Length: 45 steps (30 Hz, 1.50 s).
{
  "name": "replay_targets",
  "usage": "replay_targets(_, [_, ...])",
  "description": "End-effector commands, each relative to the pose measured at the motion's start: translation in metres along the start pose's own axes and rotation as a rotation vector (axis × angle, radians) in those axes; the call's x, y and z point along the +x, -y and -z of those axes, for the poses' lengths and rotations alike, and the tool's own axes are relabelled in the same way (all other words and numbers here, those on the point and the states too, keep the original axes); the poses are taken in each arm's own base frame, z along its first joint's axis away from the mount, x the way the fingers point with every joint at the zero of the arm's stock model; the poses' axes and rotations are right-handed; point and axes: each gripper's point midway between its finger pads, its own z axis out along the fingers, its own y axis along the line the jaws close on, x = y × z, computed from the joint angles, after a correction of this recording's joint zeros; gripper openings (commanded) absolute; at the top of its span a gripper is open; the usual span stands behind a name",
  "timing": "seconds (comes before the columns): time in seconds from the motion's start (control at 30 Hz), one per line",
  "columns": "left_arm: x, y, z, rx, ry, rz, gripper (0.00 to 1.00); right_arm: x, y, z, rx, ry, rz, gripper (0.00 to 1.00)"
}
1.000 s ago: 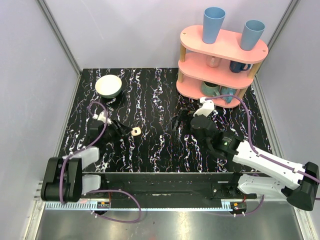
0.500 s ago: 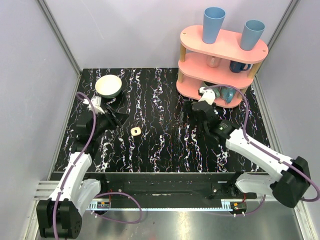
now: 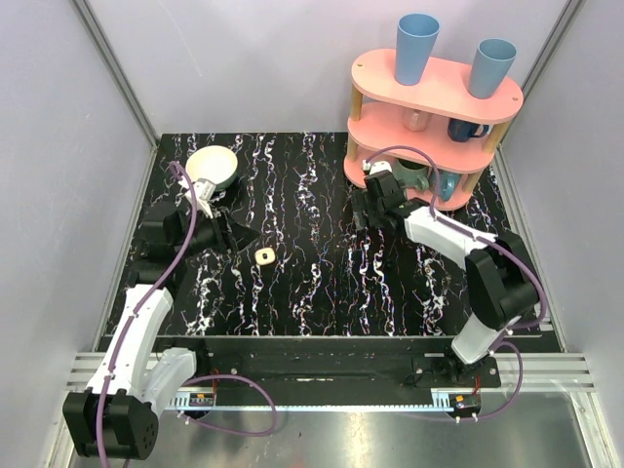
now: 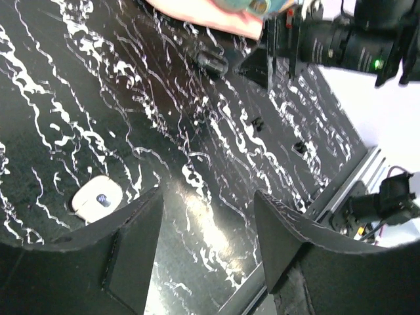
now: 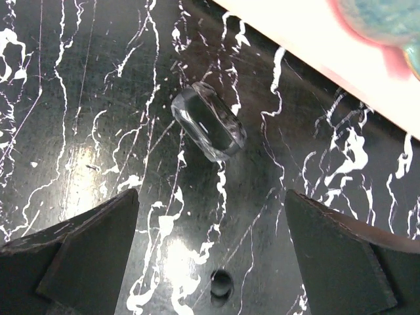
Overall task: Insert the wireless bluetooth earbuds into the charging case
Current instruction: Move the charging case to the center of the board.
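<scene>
While left end effector (image 4: pixel 207 200) gapes near charging case (image 4: pixel 96 197) — right end effector (image 5: pixel 210 197), spread, over clear block (image 5: pixel 209 121).

The worktop (image 3: pixel 312 283) is black with white veins. The shelf (image 3: pixel 444 80) is pink, the cups (image 3: pixel 416 47) blue, the charging case (image 3: pixel 264 255) cream.

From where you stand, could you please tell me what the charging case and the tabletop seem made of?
The charging case looks like smooth cream plastic: soft sheen, rounded moulded edges. The tabletop seems glossy black laminate or stone with white veining; it mirrors the lights, so the finish is polished, the material open.
</scene>
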Motion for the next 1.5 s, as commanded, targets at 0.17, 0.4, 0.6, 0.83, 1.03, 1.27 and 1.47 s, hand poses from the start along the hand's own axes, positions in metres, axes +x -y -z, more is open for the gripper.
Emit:
replay_targets(0.17, [0.015, 0.014, 0.006, 0.090, -0.071, -0.064, 0.61, -0.023, -0.006, -0.041, -0.065, 0.008, 0.192, 0.99])
replay_targets(0.4, [0.015, 0.013, 0.004, 0.093, -0.065, -0.048, 0.62, -0.013, -0.003, -0.069, -0.070, -0.075, 0.245, 0.97])
replay_targets(0.6, [0.016, 0.012, 0.004, 0.088, -0.066, -0.041, 0.62, -0.003, -0.002, -0.084, -0.104, -0.119, 0.240, 0.86])
replay_targets(0.83, [0.013, 0.006, 0.004, 0.069, -0.059, -0.029, 0.63, 0.013, -0.006, -0.088, -0.130, -0.184, 0.242, 0.70])
replay_targets(1.03, [0.012, 0.002, 0.004, 0.064, -0.053, -0.017, 0.63, 0.025, -0.028, -0.074, -0.262, -0.225, 0.194, 0.53])
replay_targets(1.27, [0.010, 0.001, 0.004, 0.066, -0.047, -0.008, 0.63, 0.041, -0.055, -0.048, -0.408, -0.270, 0.122, 0.38])
replay_targets(1.47, [0.009, -0.003, 0.005, 0.061, -0.042, 0.007, 0.63, 0.054, -0.100, -0.008, -0.490, -0.246, 0.186, 0.38])
